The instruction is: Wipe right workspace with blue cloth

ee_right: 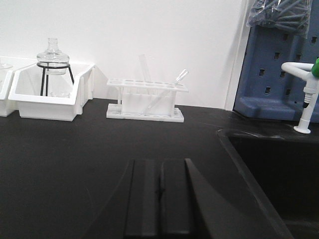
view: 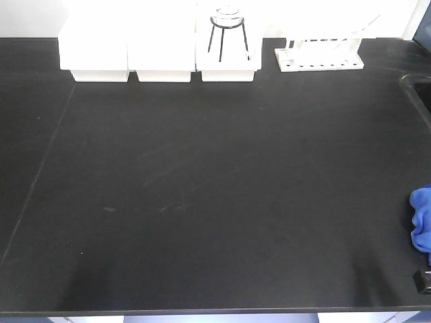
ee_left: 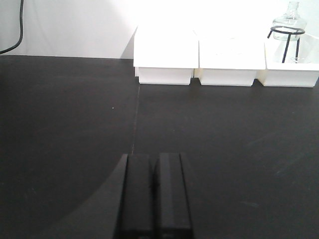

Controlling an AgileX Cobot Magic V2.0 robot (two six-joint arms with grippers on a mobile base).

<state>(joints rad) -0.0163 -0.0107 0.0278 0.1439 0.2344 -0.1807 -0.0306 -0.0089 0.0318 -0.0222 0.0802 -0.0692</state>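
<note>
Right now the blue cloth (view: 421,219) sits bunched at the lower right edge of the front view, lying on the black worktop (view: 202,202) and partly cut off by the frame. A small black object (view: 423,280) is just below it; what it is can't be told. The left gripper (ee_left: 153,159) hovers low over bare worktop at the bottom centre of its wrist view, fingers pressed together. The right gripper (ee_right: 160,164) is the same in its own view, with its fingers also pressed together. Along the top of the front view are three white bins (view: 163,57), a glass flask (view: 227,19) on a wire stand in the rightmost bin, and a white tube rack (view: 320,57) further right. A dark sink (ee_right: 269,169) fills the right side of the right wrist view.
</note>
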